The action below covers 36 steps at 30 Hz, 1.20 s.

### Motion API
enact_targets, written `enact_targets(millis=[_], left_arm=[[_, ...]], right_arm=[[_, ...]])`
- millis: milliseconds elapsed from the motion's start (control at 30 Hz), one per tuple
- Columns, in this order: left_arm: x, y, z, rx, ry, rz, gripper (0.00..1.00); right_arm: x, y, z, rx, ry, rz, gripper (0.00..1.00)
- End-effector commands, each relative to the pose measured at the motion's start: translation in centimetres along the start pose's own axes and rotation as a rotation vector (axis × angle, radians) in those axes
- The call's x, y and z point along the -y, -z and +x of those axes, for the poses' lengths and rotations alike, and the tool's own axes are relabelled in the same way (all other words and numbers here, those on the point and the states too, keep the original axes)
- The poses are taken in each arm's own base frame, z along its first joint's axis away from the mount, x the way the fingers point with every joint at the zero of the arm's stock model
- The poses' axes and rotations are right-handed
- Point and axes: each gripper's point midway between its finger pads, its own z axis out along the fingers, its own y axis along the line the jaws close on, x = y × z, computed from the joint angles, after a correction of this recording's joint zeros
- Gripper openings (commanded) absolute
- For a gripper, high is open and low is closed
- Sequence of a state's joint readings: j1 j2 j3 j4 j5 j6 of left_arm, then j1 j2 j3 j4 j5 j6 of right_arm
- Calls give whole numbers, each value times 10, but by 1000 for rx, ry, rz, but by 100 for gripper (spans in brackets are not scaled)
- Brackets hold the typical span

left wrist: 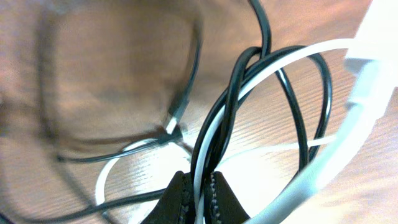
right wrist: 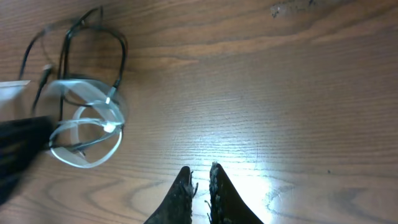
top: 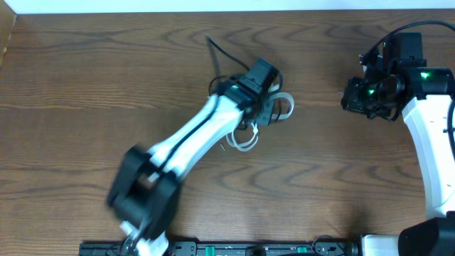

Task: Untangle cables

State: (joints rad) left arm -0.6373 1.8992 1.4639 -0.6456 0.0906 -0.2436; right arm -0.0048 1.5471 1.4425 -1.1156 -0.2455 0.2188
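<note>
Untangling is barely beginning: the white and black cables (left wrist: 238, 78) are lying looped together toward one o'clock from the middle of the counter (top: 85, 85), the left pincer (left wrist: 199, 199) clamping shut on them, the right pincer (right wrist: 202, 180) hanging closed and empty at three o'clock.

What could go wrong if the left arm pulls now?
1. The left gripper seems shut on the white cable and the black cable together. Pulling would likely drag the whole tangle rather than separate it.
2. Black loops wrap the white loop, so tension may tighten them.
3. The right gripper is shut, empty and away from the pile, so nothing anchors it.
</note>
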Motion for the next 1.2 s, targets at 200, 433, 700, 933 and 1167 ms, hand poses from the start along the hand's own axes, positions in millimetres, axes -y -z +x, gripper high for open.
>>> enact_targets(millis=[200,433,700,933,1167], left_arm=[[32,196,-63,499,67,215,7],[24,205,-68,525,123,223,7],[-8,179,-77,473,368,208,7],[7,170,-66,413,357,234,7],[24,173,-67,405,334,302,7]], right_arm=[[-52,9,-5,36,212,-303,7],[-118,47,-3,104,403,-737,36],[-134,49,6,80,432,-783,64],[-144,22,-6,74,276,-605,71],[-136,-36,-30,140,-35,-315,61]])
